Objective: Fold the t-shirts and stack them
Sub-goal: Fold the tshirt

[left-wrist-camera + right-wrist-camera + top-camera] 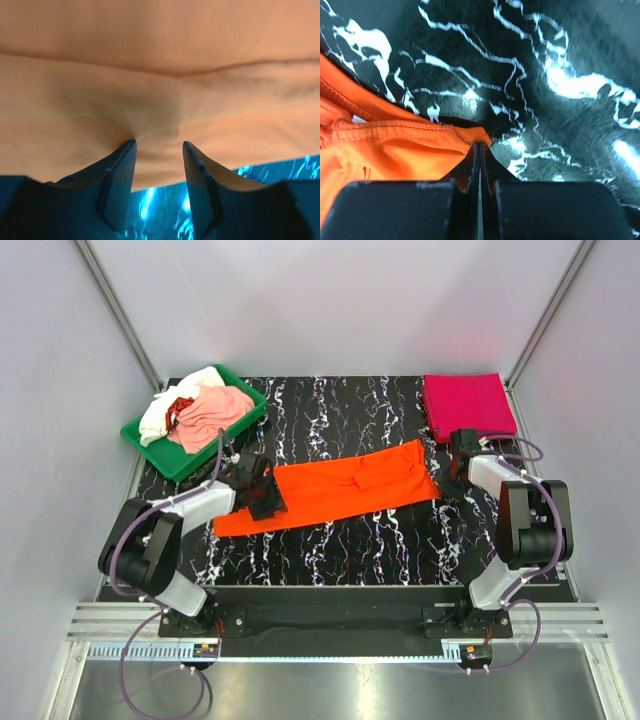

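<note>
A bright orange t-shirt [350,490] lies as a long strip across the middle of the table. My left gripper [268,502] is at its left end. In the left wrist view its jaws stand apart, tips pressed on the orange cloth [160,75], which puckers at the left gripper [159,145]. My right gripper [440,485] is at the strip's right end. In the right wrist view the right gripper [480,144] is shut on the ribbed corner of the orange t-shirt [395,150]. A folded magenta t-shirt [468,405] lies at the back right.
A green tray [150,445] at the back left holds crumpled pale pink [212,410], white [165,412] and red [181,406] t-shirts. The black marbled tabletop [340,540] lies between the grey side walls.
</note>
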